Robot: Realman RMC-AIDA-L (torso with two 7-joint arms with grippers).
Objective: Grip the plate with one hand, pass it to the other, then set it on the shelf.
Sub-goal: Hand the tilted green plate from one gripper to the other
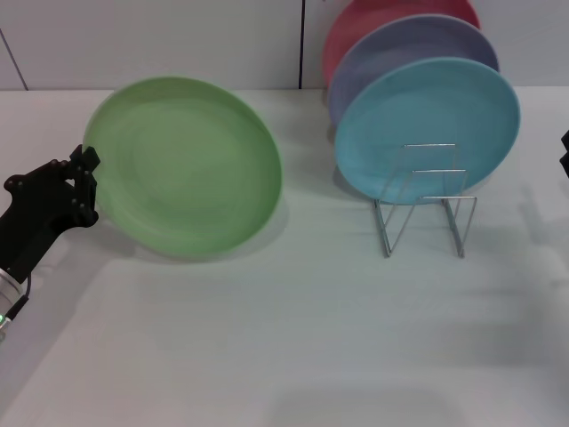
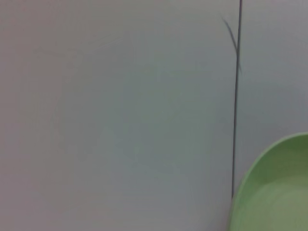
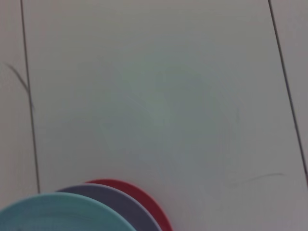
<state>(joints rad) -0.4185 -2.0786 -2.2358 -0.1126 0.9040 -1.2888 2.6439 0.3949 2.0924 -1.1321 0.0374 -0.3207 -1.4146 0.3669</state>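
At the left of the head view, the left gripper (image 1: 84, 182) has its jaws clamped on the rim of the plate (image 1: 187, 165), tilted above the surface (image 1: 284, 338). Keep it steady for the handover (right gripper barely shows, far right edge).

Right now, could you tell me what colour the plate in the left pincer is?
Plain light green plate, clearest in the head view.

matte plastic plate (image 1: 191, 169), wire shelf (image 1: 427, 209)
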